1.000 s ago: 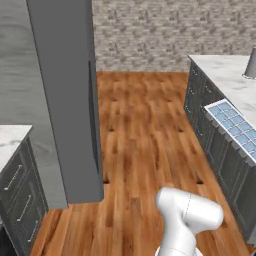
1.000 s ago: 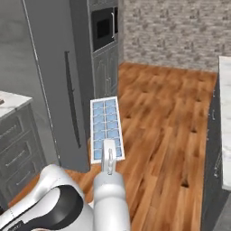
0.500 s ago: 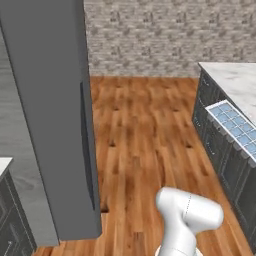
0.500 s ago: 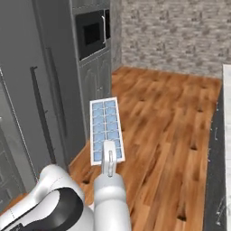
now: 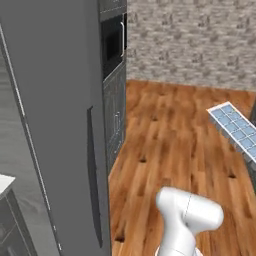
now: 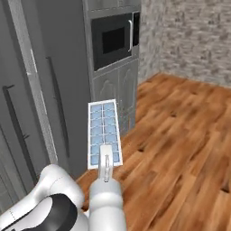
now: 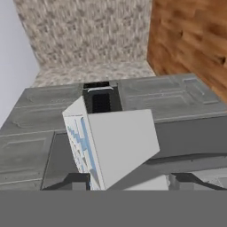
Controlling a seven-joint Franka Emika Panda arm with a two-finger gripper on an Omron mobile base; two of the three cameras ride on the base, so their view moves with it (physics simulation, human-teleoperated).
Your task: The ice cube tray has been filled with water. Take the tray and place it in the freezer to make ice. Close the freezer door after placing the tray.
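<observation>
View swung since prior frame: freezer now centre-left. Claw pinching tray. Keep level; door shut.

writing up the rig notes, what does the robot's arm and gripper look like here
The glossy white rounded arm has fat tubular links with a dark grey joint band at the shoulder. It ends in a narrow white gripper with two small dark fingertips. No cables or markings show.

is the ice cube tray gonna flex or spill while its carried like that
The ice cube tray probably stays stiff: it juts flat beyond the gripper, held at one end. Its open, water-filled cells look apt to slosh if tilted.
</observation>
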